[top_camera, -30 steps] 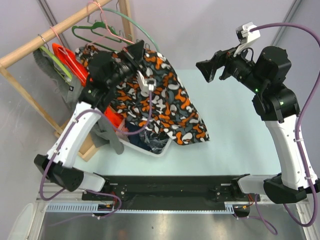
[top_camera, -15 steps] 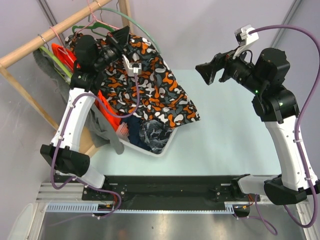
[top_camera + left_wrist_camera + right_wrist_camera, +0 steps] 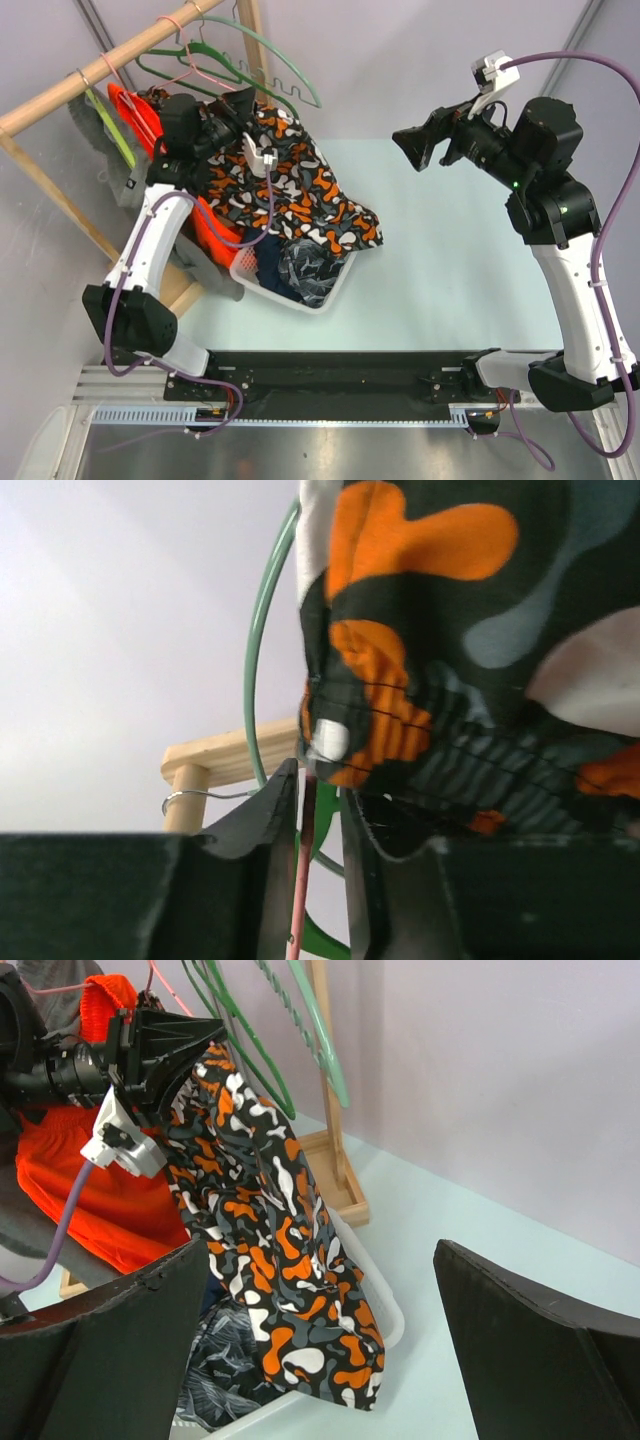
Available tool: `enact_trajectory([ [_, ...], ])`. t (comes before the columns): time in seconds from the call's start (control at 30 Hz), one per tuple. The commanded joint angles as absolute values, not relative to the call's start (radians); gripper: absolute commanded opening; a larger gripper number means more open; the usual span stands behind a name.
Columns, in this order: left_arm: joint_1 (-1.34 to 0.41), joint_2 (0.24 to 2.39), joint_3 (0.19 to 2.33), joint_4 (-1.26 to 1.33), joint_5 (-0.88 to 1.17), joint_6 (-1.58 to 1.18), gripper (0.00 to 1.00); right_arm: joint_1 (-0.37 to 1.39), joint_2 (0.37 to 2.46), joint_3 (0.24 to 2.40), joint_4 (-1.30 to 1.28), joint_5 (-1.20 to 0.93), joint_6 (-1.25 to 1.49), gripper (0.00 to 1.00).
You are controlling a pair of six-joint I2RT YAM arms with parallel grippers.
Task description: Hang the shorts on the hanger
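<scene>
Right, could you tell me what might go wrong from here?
The left end effector is starting to open at the shorts' edge, with the pink hanger between its fingers; the cloth hanging into the basket could drag it free. The dark green hanger and pale green hanger crowd close and may snag the shorts. The open right end effector steadies nothing.

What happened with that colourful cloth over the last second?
The left gripper, shut on the shorts, carried them away and left toward the wooden rail. This drew their trailing hem back across the table toward the white basket. The right gripper stayed open, hovering where it was.
</scene>
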State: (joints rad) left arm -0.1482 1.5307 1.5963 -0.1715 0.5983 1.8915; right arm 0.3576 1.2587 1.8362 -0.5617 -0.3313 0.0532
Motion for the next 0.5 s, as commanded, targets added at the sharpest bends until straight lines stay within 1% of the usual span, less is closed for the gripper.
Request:
enact_trajectory([
  [0.0, -0.133, 1.448, 1.548, -0.193, 0.588, 1.898, 0.47, 0.353, 1.233, 1.833, -0.523, -0.348, 0.071, 1.00],
  [0.07, -0.135, 1.414, 1.536, -0.242, 0.586, 1.887, 0.62, 0.354, 1.229, 1.827, -0.522, -0.348, 0.071, 1.00],
  [0.1, -0.135, 1.402, 1.519, -0.264, 0.587, 1.887, 0.72, 0.353, 1.229, 1.825, -0.520, -0.348, 0.068, 1.00],
  [0.17, -0.135, 1.352, 1.481, -0.300, 0.589, 1.882, 0.78, 0.354, 1.226, 1.816, -0.517, -0.351, 0.069, 1.00],
  [0.2, -0.135, 1.336, 1.470, -0.316, 0.588, 1.878, 0.84, 0.353, 1.224, 1.813, -0.517, -0.353, 0.069, 1.00],
  [0.27, -0.135, 1.286, 1.457, -0.398, 0.578, 1.875, 0.88, 0.353, 1.218, 1.799, -0.514, -0.354, 0.069, 1.00],
  [0.3, -0.135, 1.266, 1.445, -0.425, 0.575, 1.870, 0.99, 0.354, 1.213, 1.795, -0.512, -0.356, 0.069, 1.00],
  [0.43, -0.140, 1.169, 1.430, -0.612, 0.606, 1.829, 1.00, 0.353, 1.207, 1.778, -0.508, -0.359, 0.066, 1.00],
  [0.47, -0.164, 1.151, 1.428, -0.653, 0.610, 1.830, 0.99, 0.353, 1.207, 1.775, -0.508, -0.362, 0.066, 1.00],
])
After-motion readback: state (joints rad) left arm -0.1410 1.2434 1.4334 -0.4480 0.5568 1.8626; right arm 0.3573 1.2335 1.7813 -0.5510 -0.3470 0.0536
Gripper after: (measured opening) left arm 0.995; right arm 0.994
